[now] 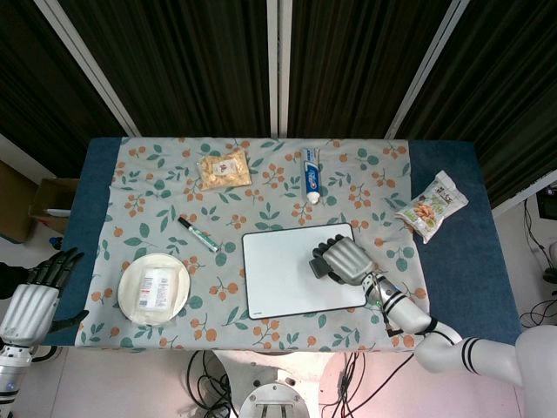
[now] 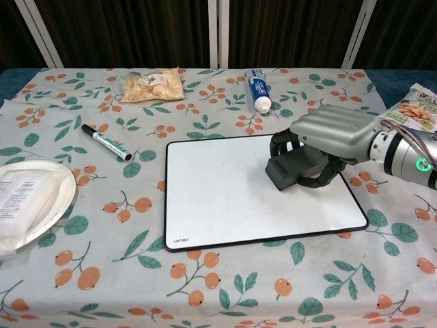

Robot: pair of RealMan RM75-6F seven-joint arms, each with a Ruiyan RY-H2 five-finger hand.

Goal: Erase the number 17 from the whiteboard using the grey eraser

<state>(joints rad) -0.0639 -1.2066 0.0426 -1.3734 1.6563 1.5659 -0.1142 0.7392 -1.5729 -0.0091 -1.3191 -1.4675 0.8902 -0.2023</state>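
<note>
Right robot hand (image 2: 332,140) grips grey eraser (image 2: 295,169) against right half of blank whiteboard (image 2: 225,191) on tabletop (image 2: 225,287), left robot hand (image 1: 35,292) open, fingers spread, beside tabletop edge.

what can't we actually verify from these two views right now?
- Eraser underside: the grey eraser sits on the whiteboard under the right hand; its contact face is hidden in both views.
- Board under the right hand: covered, so any leftover ink there is unseen.
- Left hand: head view only, cut off by the frame's edge.
- Label on the packet on the plate: too small to read.
</note>
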